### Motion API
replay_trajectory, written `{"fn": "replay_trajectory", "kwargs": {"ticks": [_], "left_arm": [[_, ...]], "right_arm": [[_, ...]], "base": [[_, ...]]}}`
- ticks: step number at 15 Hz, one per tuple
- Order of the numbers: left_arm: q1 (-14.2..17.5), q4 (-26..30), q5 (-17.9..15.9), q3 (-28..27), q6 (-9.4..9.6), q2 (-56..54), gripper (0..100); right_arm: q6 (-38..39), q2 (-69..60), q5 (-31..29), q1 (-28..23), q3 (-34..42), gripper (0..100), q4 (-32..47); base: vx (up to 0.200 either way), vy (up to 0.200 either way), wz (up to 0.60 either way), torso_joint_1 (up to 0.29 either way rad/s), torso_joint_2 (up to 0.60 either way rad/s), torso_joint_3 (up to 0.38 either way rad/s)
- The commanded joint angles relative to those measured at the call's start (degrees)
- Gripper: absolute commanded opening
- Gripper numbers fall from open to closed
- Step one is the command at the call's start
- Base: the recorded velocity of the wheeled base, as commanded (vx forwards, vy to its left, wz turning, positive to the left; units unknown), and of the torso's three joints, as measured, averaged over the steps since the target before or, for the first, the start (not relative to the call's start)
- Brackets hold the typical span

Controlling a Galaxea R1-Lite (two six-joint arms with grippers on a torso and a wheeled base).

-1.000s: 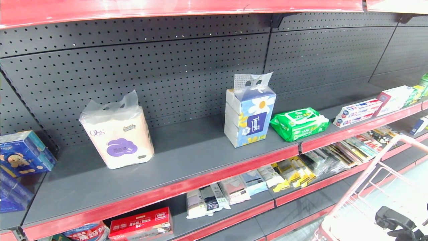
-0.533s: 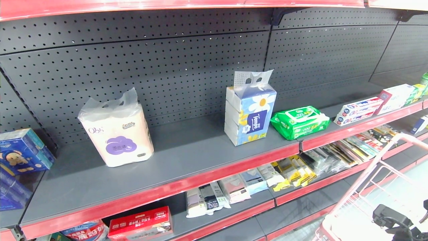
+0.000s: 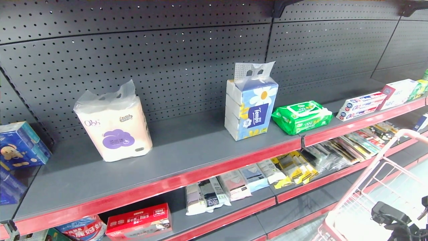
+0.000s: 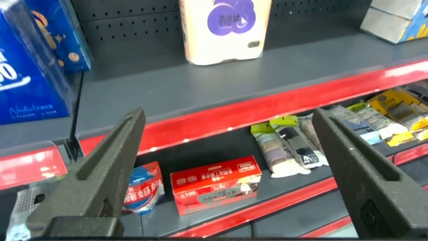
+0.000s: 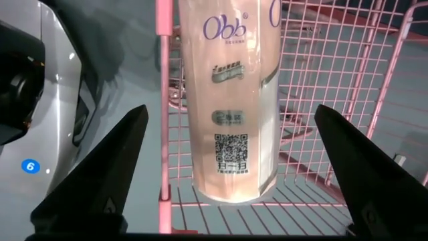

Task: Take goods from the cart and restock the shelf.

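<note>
A cream toilet-roll pack point(image 5: 231, 100) lies in the pink wire cart point(image 5: 334, 80), right between the spread fingers of my open right gripper point(image 5: 231, 174), which hangs above it. In the head view the cart point(image 3: 371, 187) stands at the lower right with my right arm over it. A matching roll pack point(image 3: 113, 124) stands on the grey shelf point(image 3: 187, 150). My left gripper point(image 4: 231, 167) is open and holds nothing, facing the shelf's red front edge below that pack point(image 4: 224, 30).
On the same shelf stand a blue tissue pack point(image 3: 250, 105), green wipes point(image 3: 301, 117), toothpaste boxes point(image 3: 362, 104) and, at the left end, blue boxes point(image 3: 20, 145). The shelf below carries a red box point(image 3: 138, 222) and flat packets point(image 3: 234, 184). A wide bare stretch lies between the roll pack and the tissues.
The whole head view has tilted down a little, so the shelf goods sit higher in the picture. The goods themselves have not moved.
</note>
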Motion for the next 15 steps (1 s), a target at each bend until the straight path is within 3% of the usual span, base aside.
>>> {"fn": "replay_trajectory", "kwargs": {"ticks": [1, 10, 15], "left_arm": [[0.02, -0.02, 0.01, 0.0, -0.01, 0.09, 100], [0.02, -0.02, 0.01, 0.0, -0.01, 0.09, 100], [0.02, -0.02, 0.01, 0.0, -0.01, 0.0, 100]], "right_arm": [[-0.02, -0.06, 0.03, 0.11, -1.18, 100, -0.05], [-1.78, 0.73, -0.05, 0.81, -5.13, 100, -0.05], [-1.78, 3.81, -0.49, 0.72, -7.33, 100, -0.05]], "base": [[0.0, 0.0, 0.0, -0.154, 0.35, 0.173], [0.0, 0.0, 0.0, -0.156, 0.34, 0.18], [0.0, 0.0, 0.0, -0.023, 0.05, 0.028]]}}
